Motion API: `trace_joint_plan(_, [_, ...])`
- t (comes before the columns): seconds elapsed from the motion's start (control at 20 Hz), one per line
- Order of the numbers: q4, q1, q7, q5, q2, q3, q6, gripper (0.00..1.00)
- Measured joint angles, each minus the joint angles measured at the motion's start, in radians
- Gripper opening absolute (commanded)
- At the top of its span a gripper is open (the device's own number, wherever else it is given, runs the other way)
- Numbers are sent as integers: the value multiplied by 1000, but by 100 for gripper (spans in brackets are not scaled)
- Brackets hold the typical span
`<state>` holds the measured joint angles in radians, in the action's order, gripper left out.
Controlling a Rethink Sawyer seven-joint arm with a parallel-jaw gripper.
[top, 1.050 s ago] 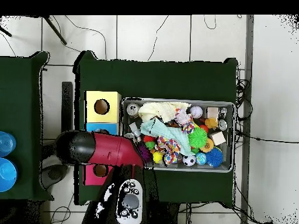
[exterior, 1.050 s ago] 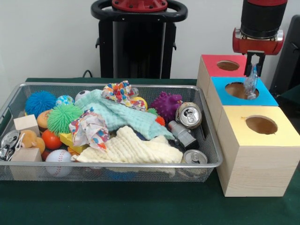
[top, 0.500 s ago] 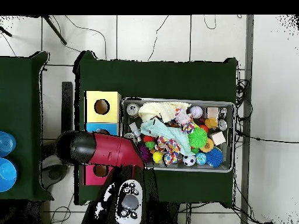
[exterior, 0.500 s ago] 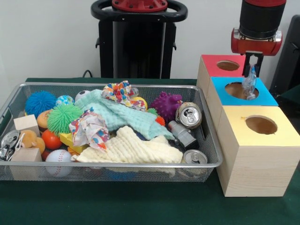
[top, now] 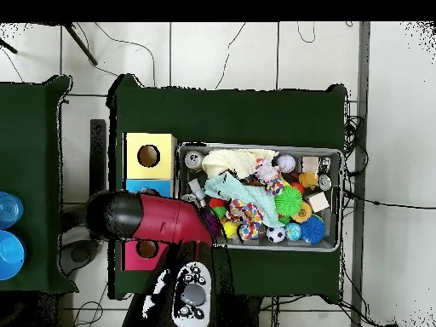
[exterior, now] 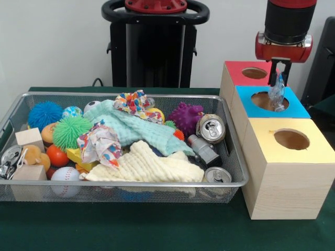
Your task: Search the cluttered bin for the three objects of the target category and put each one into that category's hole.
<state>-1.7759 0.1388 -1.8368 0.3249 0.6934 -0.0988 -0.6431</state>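
In the front view my gripper (exterior: 277,75) hangs over the round hole of the blue-topped box (exterior: 294,107). It is shut on the top of a clear, crumpled plastic piece (exterior: 276,95), whose lower end reaches down into that hole. The wire bin (exterior: 125,184) to the left holds soft cloths (exterior: 144,164), spiky and smooth balls, wooden blocks and drink cans (exterior: 211,128). From overhead the red arm (top: 166,220) covers the blue box and hides the gripper.
A red-topped box (exterior: 238,76) stands behind the blue one and a yellow-topped box (exterior: 314,150) in front, each with a round hole. Another can (exterior: 217,175) lies in the bin's front right corner. Overhead, the bin (top: 335,153) sits right of the yellow box (top: 133,156).
The arm has shifted slightly left over the blue box. The clear plastic piece stays hanging at the hole.
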Motion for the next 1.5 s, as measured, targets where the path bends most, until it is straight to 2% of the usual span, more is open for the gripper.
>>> trace_joint_plan(1.5, [-18, -21, 0, 0, 5, 17, 14, 0])
